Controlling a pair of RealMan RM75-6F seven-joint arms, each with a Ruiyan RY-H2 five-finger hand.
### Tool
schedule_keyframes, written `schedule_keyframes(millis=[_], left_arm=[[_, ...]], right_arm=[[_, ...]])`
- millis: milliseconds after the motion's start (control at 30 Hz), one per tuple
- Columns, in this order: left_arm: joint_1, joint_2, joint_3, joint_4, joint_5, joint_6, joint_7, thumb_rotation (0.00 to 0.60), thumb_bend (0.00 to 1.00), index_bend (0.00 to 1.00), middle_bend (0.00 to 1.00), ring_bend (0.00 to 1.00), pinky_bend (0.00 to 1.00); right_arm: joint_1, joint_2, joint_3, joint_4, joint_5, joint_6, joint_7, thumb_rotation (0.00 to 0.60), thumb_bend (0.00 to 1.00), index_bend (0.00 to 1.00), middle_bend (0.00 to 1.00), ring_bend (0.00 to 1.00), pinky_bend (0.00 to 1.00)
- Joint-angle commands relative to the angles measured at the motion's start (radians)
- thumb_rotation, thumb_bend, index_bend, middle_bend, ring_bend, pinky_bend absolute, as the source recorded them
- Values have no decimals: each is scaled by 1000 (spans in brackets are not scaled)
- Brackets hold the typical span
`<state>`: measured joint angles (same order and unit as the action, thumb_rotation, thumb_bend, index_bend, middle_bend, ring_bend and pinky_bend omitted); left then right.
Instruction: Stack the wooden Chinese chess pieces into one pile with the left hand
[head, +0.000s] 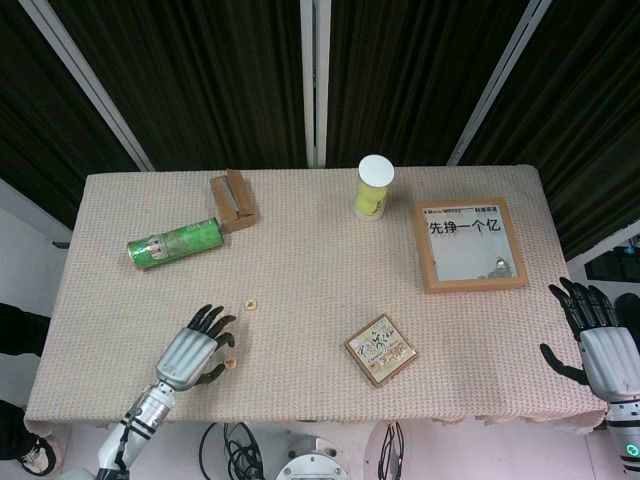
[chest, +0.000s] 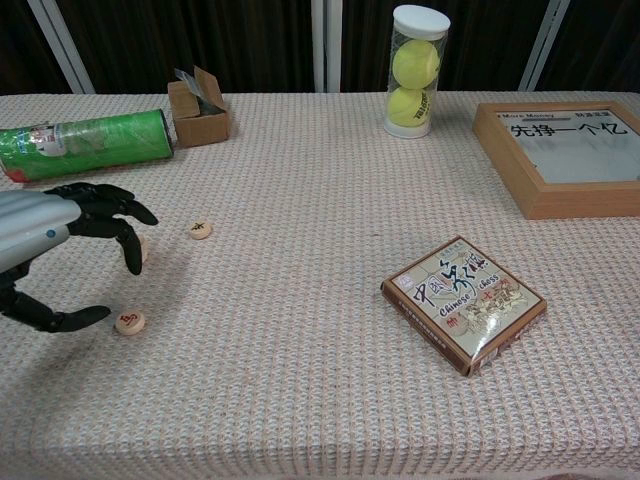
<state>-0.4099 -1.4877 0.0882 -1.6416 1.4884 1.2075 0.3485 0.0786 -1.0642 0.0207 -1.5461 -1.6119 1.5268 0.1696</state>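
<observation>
one right robot hand (head: 598, 340) visible only from head view.

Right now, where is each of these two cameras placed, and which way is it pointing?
Head view: high above the near edge, looking steeply down on the whole table; shows the left hand with its forearm, and the right hand.
Chest view: low at the near edge, looking across the tabletop toward the dark curtains; only the left hand shows.
Shared: left hand, green can, tennis ball tube, Chinese chess box, picture frame.
</observation>
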Motion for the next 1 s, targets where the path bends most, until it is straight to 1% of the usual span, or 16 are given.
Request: schedule_keyframes(millis=[33,200,333,700,1000], left_arm=[[4,-41,7,62,31,0,19,600,284,407,124,0,16],[3,-79,11,131,70,4,50,600,284,407,123,0,14],[1,-71,10,117,59,-19,55,600,284,407,123,0,5],[20,-33,8,69,45,-15,53,600,284,407,119,0,0],[23,-40,2,88,40,-30,28,600,285,407,119,0,0]], right_arm=[[0,1,0,1,-1,1,2,600,246,0,0,0,0],[-1,1,1,2,1,1,7,600,246,0,0,0,0],[0,2,2,3,3,-1,8,600,246,0,0,0,0],[1,-1,1,0,2,-5,-1,600,246,0,0,0,0],[0,0,1,-1,1,-2,-1,600,247,0,0,0,0]])
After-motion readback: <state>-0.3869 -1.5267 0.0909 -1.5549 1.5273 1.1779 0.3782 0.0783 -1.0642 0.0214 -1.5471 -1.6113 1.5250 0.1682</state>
